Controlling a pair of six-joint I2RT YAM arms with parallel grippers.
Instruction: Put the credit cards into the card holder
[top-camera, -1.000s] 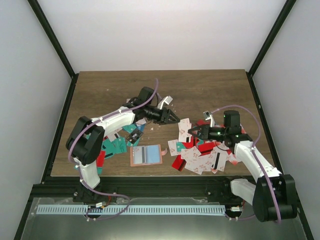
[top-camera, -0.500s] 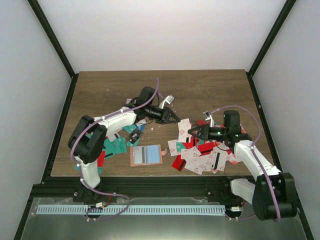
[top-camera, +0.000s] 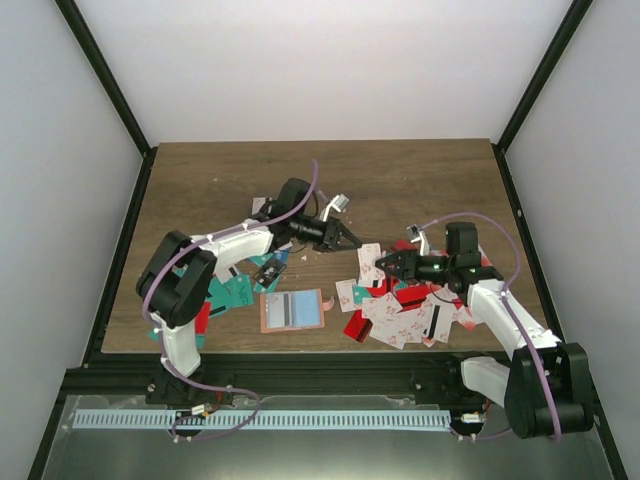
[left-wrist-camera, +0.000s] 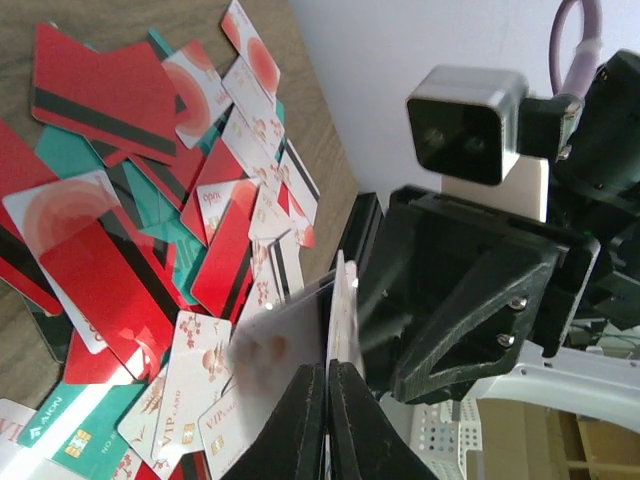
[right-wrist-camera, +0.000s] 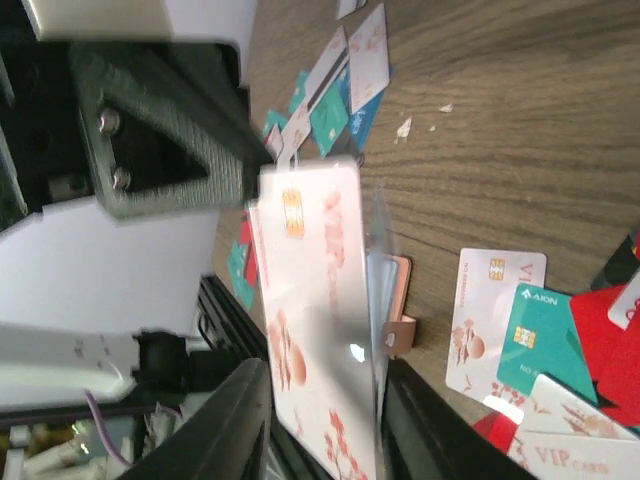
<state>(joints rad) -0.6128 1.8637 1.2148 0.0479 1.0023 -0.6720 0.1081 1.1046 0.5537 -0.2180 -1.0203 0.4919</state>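
Observation:
A white credit card with red marks (top-camera: 369, 261) is held in the air by my left gripper. My right gripper (right-wrist-camera: 325, 385) has opened around it, its face to the camera (right-wrist-camera: 315, 300). My left gripper (left-wrist-camera: 327, 368) is shut on the same card's (left-wrist-camera: 338, 310) edge, which shows edge-on. In the top view the left gripper (top-camera: 348, 240) and right gripper (top-camera: 383, 264) nearly meet. The salmon-pink card holder (top-camera: 292, 310) lies open on the table at the front centre, with cards in it. It shows behind the held card in the right wrist view (right-wrist-camera: 397, 285).
Loose red, white and teal cards (top-camera: 410, 315) lie heaped under the right arm. More teal and red cards (top-camera: 233, 290) lie under the left arm. The heap also shows in the left wrist view (left-wrist-camera: 150, 200). The wooden table (top-camera: 420, 180) ends in a black frame.
The left gripper has edged right onto the card that the right gripper held. The right gripper has opened. The card holder has not moved.

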